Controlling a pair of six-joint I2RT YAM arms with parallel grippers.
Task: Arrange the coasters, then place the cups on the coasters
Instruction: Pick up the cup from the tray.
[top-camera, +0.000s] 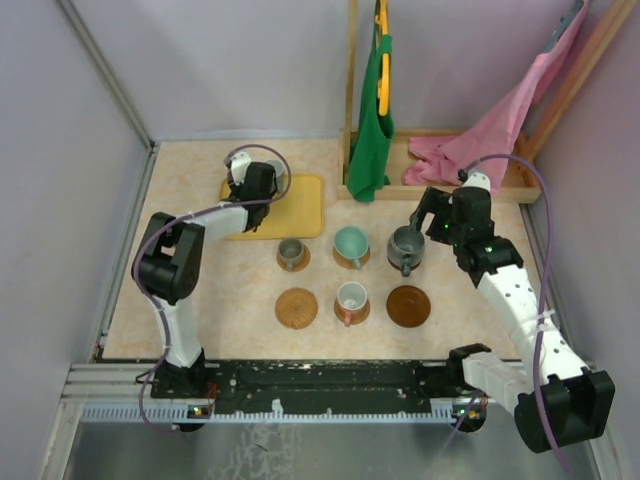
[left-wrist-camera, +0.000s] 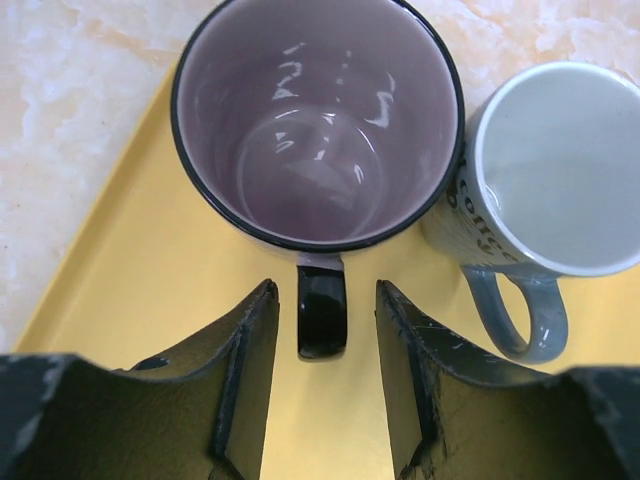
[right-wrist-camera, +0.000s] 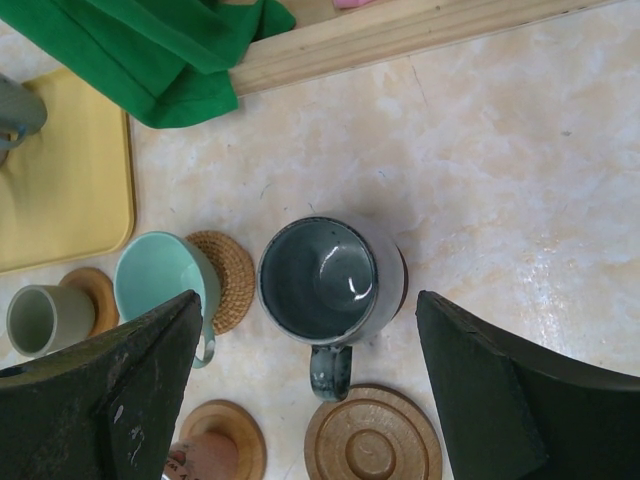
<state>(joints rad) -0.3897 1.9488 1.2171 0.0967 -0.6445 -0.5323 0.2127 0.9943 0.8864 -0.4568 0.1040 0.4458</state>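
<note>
On the yellow tray (left-wrist-camera: 120, 300) stand a dark purplish cup (left-wrist-camera: 315, 120) and a grey-blue cup (left-wrist-camera: 560, 170). My left gripper (left-wrist-camera: 325, 290) is half-closed and closing, with the dark cup's black handle (left-wrist-camera: 322, 315) between its fingers, a gap on each side. My right gripper (right-wrist-camera: 310, 305) hangs open above a dark grey cup (right-wrist-camera: 325, 280) on a coaster. A teal cup (top-camera: 351, 245), a grey cup (top-camera: 291, 253) and a small reddish-brown cup (top-camera: 351, 298) each stand on a coaster. Two coasters (top-camera: 297, 308) (top-camera: 408, 306) lie bare in the front row.
A wooden rack (top-camera: 350, 100) at the back carries a green cloth (top-camera: 372, 130), and a pink cloth (top-camera: 480, 140) lies in its base. Walls close in on the left and right of the table.
</note>
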